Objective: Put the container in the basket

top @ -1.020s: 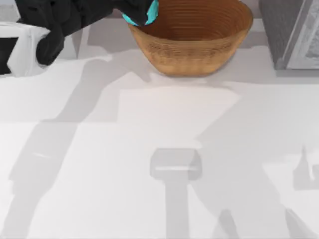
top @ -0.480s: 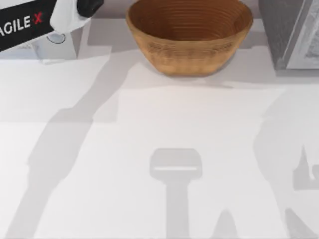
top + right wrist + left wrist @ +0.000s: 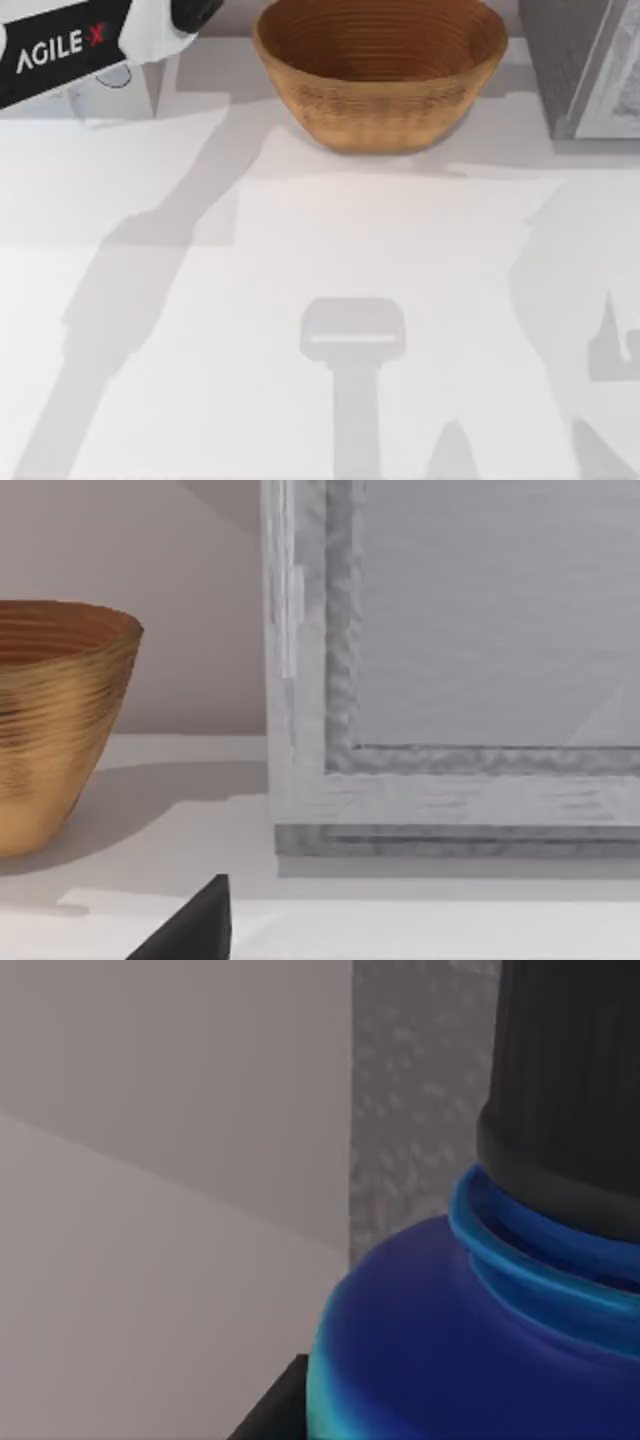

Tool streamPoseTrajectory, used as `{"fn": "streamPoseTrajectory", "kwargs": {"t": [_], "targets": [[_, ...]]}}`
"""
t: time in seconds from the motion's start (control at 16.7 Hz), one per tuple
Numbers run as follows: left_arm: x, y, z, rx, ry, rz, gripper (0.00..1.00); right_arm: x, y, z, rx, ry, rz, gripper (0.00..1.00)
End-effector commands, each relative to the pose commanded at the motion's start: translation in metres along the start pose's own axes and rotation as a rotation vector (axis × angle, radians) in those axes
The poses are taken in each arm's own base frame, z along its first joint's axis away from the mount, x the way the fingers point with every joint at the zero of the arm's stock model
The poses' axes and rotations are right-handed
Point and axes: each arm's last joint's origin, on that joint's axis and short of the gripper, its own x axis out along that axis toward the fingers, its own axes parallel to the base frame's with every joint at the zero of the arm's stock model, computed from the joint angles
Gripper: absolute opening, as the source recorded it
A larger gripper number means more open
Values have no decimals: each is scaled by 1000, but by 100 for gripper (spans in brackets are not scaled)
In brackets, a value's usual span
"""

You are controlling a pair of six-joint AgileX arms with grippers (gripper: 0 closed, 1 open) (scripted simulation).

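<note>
The container (image 3: 470,1350) sits right against the left wrist camera: dark blue shoulder, cyan edge, ribbed black cap. A dark finger (image 3: 272,1412) of my left gripper presses against its lower side, so the gripper is shut on it. From above, my left arm (image 3: 70,45) reaches in from the top left corner, with its end close to the basket's left rim. The brown woven basket (image 3: 380,100) stands at the far middle of the table with nothing showing inside, and the basket (image 3: 50,730) also appears in the right wrist view.
A grey framed block (image 3: 585,65) stands at the far right beside the basket, and this block (image 3: 450,680) looms close in the right wrist view. A dark fingertip (image 3: 190,928) of my right gripper shows low in that view. Arm shadows cross the white table (image 3: 320,250).
A second ago the left gripper and the cyan container were over the basket's left rim in the top view. They have since left that picture, and the arm's labelled link has come into it.
</note>
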Motion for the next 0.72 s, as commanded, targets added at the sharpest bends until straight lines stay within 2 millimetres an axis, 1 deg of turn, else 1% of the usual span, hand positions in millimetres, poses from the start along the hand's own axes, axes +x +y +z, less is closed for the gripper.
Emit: {"fn": "streamPoseTrajectory", "kwargs": {"t": [0.24,0.36,0.42,0.66,0.72], "targets": [[29,0,-18,-3,5,1,0,0,0,0,0,0,0,100],[40,-1,-26,-4,8,1,0,0,0,0,0,0,0,100],[42,-1,-29,-3,8,1,0,0,0,0,0,0,0,100],[43,-1,-29,-3,8,1,0,0,0,0,0,0,0,100],[43,-1,-29,-3,8,1,8,0,0,0,0,0,0,100]]}}
